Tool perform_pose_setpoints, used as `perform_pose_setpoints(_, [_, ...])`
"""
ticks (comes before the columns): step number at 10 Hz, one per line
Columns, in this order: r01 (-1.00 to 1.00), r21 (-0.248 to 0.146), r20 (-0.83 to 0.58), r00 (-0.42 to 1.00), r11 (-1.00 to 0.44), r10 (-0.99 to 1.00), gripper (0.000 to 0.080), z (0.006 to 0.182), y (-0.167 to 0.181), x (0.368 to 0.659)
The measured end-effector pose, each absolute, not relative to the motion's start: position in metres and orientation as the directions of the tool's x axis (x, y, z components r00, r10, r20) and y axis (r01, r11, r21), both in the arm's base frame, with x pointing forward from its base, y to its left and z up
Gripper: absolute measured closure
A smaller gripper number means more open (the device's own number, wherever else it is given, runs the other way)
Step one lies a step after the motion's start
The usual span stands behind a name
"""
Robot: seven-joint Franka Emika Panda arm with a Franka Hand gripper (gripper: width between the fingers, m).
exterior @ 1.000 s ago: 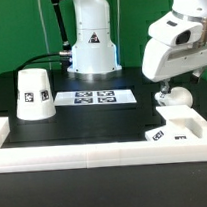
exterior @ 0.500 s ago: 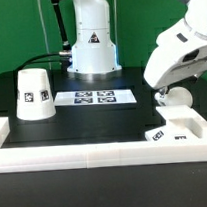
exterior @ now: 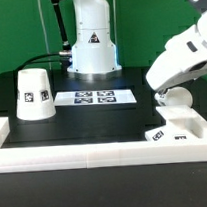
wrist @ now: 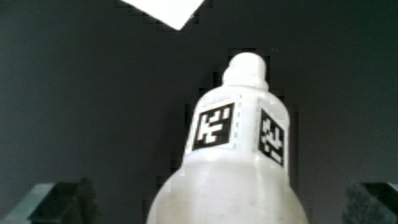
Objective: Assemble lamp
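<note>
Your pincer (wrist: 214,200) is wide open, holding nothing. The white round bulb with a neck (wrist: 231,150) is under it, by the edge of the black table (exterior: 102,117) on the exterior view's right. Drop slowly, centred, then squeeze.

Wears smooth, glossy white shells from base column (exterior: 92,56) to wrist housing (exterior: 179,66), every surface rounded and bulbous. Carries a black triangle sticker (exterior: 91,38) on the column's front. Shows grey shading and darker seams where the wrist housing's segments meet. Trails a thin black cable (exterior: 59,34) beside the column on the exterior view's left. Ends in two dark, blocky fingers (wrist: 63,203), blurred in the wrist view.
</note>
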State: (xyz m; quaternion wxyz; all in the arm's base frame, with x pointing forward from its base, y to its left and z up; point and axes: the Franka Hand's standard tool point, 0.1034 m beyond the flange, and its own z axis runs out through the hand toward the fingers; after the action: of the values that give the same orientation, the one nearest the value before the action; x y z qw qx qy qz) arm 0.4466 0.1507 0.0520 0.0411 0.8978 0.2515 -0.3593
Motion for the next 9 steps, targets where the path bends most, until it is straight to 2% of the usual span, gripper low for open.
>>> perform_pose_setpoints(6, [0.484,-0.100,-0.671,0.612,-0.869,0.418,0.0101,0.047,0.152,0.445])
perform_pose_setpoints(9, [0.474,-0.121,-0.779,0.499,-0.872,0.380,0.0101,0.045,0.151,0.435])
